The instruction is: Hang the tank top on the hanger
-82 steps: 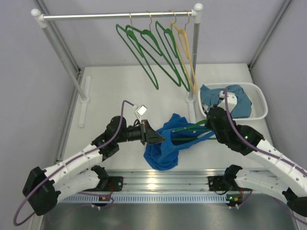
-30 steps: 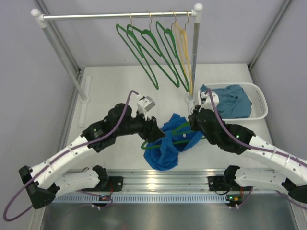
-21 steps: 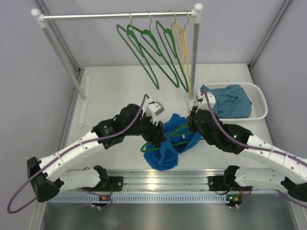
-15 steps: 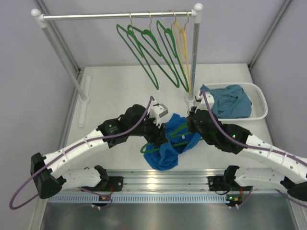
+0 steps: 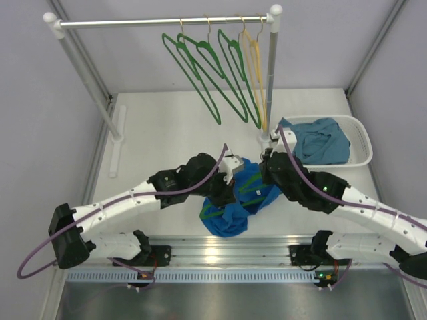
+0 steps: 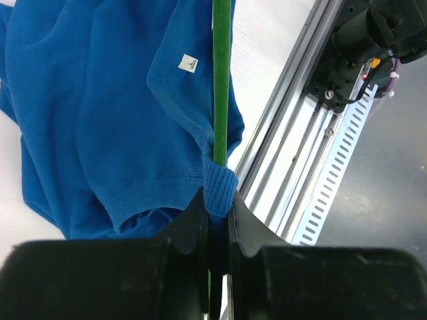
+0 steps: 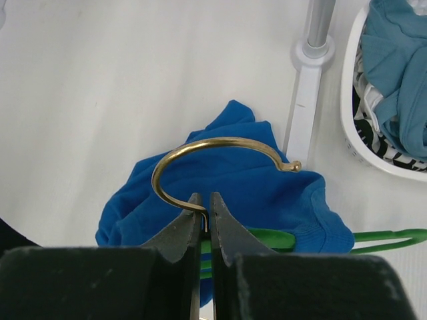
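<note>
Fabric first: the tank top lies bunched on the desk between my two arms, near the front rail, with the hanger threaded through it. From the left wrist I see my left fingers pinched narrow on a ribbed hem of the tank top, which wraps the hanger's green bar just above the tips; a small white label shows on the cloth. My right fingers are clamped tight on the stem of the hanger's brass hook, which arches above them, one green arm running off to the right over the blue cloth. Behind, spare green hangers and a yellow hanger hang from the rail. A white basket holding a teal garment sits at the right, just beside the rail's post.
</note>
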Controlling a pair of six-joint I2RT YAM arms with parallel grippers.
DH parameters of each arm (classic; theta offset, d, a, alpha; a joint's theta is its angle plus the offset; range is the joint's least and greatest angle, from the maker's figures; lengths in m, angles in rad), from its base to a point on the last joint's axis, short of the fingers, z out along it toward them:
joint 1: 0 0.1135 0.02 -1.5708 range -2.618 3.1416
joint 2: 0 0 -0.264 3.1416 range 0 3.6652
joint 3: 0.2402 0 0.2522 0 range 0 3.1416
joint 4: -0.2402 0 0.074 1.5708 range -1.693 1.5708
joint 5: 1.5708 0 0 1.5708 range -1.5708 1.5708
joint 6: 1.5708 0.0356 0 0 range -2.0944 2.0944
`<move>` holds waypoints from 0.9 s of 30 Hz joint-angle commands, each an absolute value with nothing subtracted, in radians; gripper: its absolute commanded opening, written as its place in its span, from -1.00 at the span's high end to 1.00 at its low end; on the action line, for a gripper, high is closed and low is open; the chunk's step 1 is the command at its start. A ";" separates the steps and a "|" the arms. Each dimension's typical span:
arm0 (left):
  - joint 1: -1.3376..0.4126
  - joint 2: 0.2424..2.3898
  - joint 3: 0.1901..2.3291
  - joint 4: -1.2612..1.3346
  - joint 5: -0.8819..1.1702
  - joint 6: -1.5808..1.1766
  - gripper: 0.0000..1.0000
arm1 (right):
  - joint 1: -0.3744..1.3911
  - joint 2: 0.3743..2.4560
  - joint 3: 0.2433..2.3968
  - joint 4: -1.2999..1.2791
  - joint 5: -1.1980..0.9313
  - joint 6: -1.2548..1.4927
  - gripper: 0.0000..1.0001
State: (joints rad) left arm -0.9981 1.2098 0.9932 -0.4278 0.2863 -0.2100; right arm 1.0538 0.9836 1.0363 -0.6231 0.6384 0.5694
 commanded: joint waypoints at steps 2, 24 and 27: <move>-1.037 1.194 0.939 -0.307 0.235 -0.233 1.00 | 1.071 0.954 1.075 -0.575 0.669 0.560 0.74; -1.055 0.839 0.661 -0.103 0.136 -0.364 1.00 | 1.060 0.569 0.732 -0.571 0.463 0.511 0.01; -1.054 0.818 0.661 -0.113 0.143 -0.367 1.00 | 1.054 0.555 0.690 -0.545 0.456 0.499 0.00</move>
State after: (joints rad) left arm -1.0500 0.8524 0.6582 -0.2081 0.1371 -0.3550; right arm 1.0573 0.5762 0.7044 -0.6239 0.4999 0.5297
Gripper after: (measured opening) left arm 0.143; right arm 0.498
